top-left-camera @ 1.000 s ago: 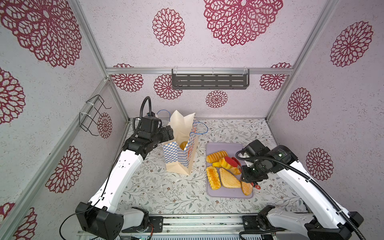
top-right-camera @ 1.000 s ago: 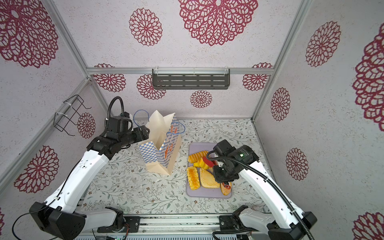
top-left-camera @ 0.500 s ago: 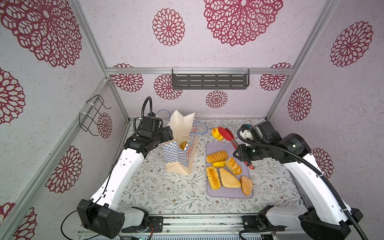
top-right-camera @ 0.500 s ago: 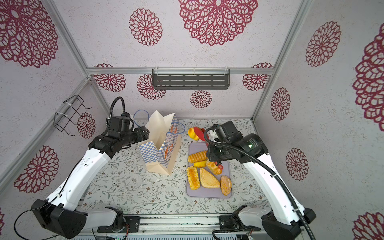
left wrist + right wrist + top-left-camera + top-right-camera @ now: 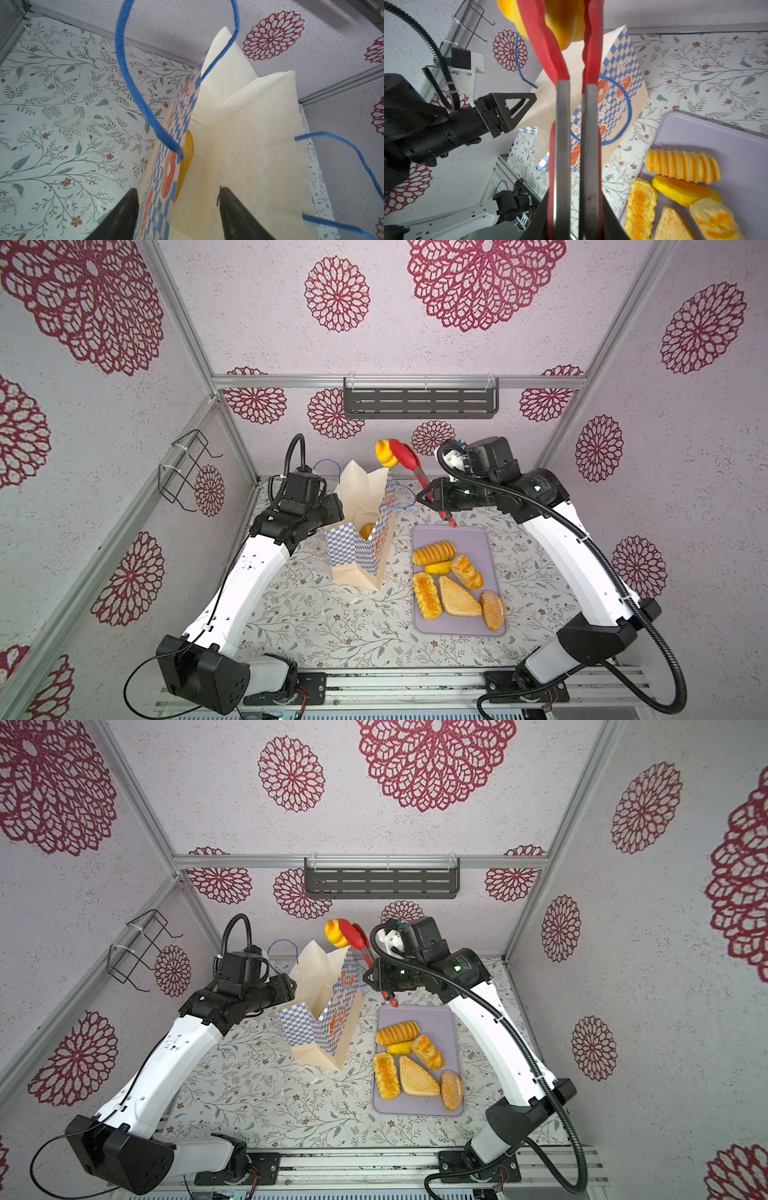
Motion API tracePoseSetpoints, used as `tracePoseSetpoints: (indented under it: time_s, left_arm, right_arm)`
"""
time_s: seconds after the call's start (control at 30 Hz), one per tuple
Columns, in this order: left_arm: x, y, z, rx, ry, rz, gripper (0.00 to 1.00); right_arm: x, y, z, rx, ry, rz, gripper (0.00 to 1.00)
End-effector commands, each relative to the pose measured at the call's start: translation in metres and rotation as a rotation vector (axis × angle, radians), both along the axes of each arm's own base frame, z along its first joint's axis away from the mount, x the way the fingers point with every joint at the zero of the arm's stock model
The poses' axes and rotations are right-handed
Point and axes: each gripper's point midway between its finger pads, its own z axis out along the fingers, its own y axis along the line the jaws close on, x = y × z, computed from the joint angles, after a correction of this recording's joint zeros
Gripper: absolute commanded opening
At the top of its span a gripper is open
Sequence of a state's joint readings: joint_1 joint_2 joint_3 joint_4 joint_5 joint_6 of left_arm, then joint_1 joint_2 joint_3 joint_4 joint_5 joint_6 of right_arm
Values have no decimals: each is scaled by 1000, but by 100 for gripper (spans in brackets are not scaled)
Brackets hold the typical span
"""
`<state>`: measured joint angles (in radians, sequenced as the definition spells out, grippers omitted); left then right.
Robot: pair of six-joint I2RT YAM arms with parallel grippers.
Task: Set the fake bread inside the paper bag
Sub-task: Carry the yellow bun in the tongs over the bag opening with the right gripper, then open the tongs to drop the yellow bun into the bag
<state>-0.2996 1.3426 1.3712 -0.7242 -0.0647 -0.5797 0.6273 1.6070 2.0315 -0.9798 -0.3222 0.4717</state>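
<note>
The paper bag point(image 5: 365, 568) stands upright and open left of the lilac tray point(image 5: 478, 539). One fake bread point(image 5: 367, 529) lies inside it, also seen in the left wrist view point(image 5: 187, 149). My left gripper point(image 5: 332, 510) is open at the bag's left rim, one finger outside the wall point(image 5: 122, 214) and one inside. My right gripper point(image 5: 434, 499) is shut on the red tongs point(image 5: 409, 460), which pinch a yellow fake bread point(image 5: 384, 452) in the air just above the bag's right rim. Several more pastries, such as a ribbed roll point(image 5: 433, 552), lie on the tray.
Blue cord handles point(image 5: 133, 83) loop off the bag's rim on both sides. A wire rack point(image 5: 185, 472) hangs on the left wall and a dark shelf point(image 5: 419, 398) on the back wall. The tray sits close to the bag's right side.
My right arm has lifted the tongs with the bread off the tray, up and left to above the bag. The left gripper's jaws have narrowed around the bag's wall.
</note>
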Motion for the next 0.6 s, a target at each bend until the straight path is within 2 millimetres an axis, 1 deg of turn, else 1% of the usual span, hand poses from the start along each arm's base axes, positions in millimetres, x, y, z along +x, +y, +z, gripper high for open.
tracePoseSetpoints:
  time_s: [0.0, 0.1, 0.27, 0.37, 0.57]
  left_arm:
    - [2, 3, 1, 4, 0, 11, 62]
    - [2, 3, 0, 5, 2, 13, 60]
    - [2, 3, 0, 2, 3, 13, 59]
    - [2, 3, -1, 0, 3, 13, 59]
    - [1, 4, -1, 0, 2, 15, 58]
  right_arm:
    - [-5, 25, 33, 114, -67, 71, 30]
    - [-4, 37, 21, 97, -43, 94, 30]
    - [-5, 50, 1, 56, -7, 121, 31]
    - [-5, 51, -8, 32, 6, 126, 33]
    - [-5, 46, -10, 1, -4, 110, 43]
